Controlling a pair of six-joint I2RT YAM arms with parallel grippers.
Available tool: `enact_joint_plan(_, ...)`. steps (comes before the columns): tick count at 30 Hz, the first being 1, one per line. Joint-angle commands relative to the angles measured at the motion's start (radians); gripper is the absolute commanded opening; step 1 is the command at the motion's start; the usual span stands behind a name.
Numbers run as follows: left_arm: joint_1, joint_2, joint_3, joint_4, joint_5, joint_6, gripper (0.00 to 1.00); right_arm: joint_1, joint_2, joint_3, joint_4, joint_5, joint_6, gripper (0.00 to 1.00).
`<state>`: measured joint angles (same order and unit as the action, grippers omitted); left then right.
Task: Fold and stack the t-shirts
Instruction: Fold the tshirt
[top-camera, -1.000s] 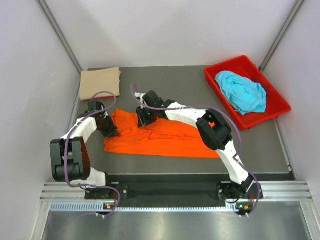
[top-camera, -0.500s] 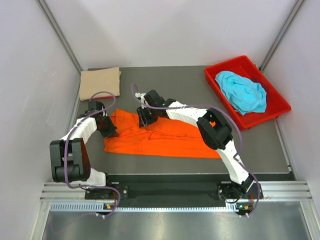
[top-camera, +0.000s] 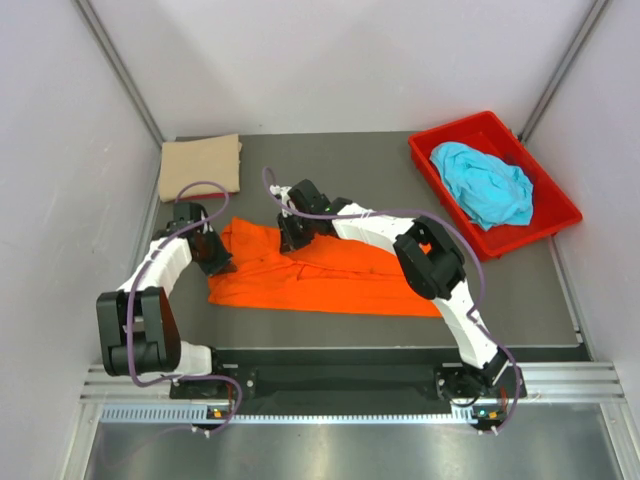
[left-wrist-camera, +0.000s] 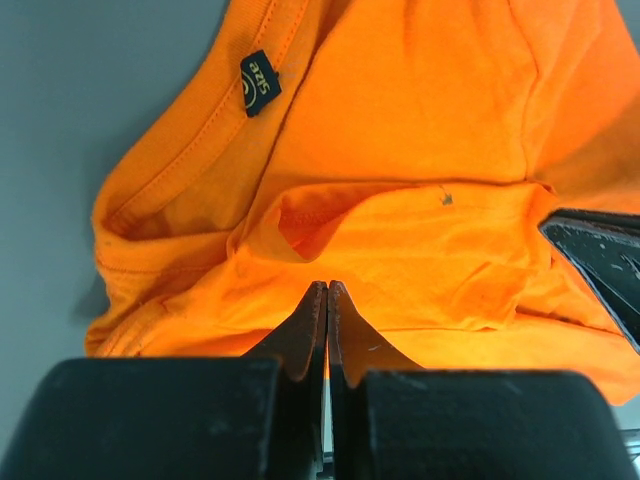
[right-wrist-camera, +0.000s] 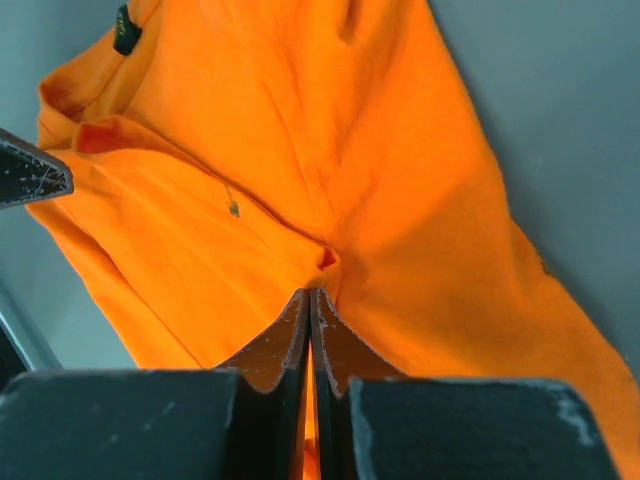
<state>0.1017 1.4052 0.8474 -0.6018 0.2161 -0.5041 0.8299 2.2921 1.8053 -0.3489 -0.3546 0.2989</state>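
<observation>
On my grey desk (top-camera: 380, 165), an orange t-shirt (top-camera: 330, 280) lies rumpled along the near edge, toward the left. A folded tan t-shirt (top-camera: 200, 165) sits in the far left corner, a red bin (top-camera: 487, 122) in the far right.

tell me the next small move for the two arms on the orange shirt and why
Probably draw the right gripper's pinch a little toward the near edge, while the left stays about where it is. The left gripper is shut empty just above the orange t-shirt, and the right gripper is shut on a pinch of it near its collar end, while the rest lies on the table; a small pull would straighten that end to fold over.
</observation>
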Motion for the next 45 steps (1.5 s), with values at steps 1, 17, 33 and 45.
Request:
enact_joint_plan(1, -0.007, -0.055, 0.022, -0.041, 0.003, -0.013, 0.0, -0.005, -0.052, -0.02, 0.074, -0.015, 0.006, 0.0)
enact_joint_plan(17, -0.099, -0.175, -0.047, -0.113, -0.193, -0.174, 0.0, 0.029, -0.293, -0.392, 0.261, -0.061, -0.03, 0.0)
enact_joint_plan(33, 0.035, 0.1, 0.085, 0.057, -0.066, -0.022, 0.39, 0.049, -0.361, -0.386, 0.231, 0.017, -0.004, 0.15)
enact_joint_plan(45, 0.033, 0.166, 0.032, 0.142, -0.026, -0.054, 0.35, 0.044, -0.39, -0.388, 0.191, 0.06, -0.018, 0.18)
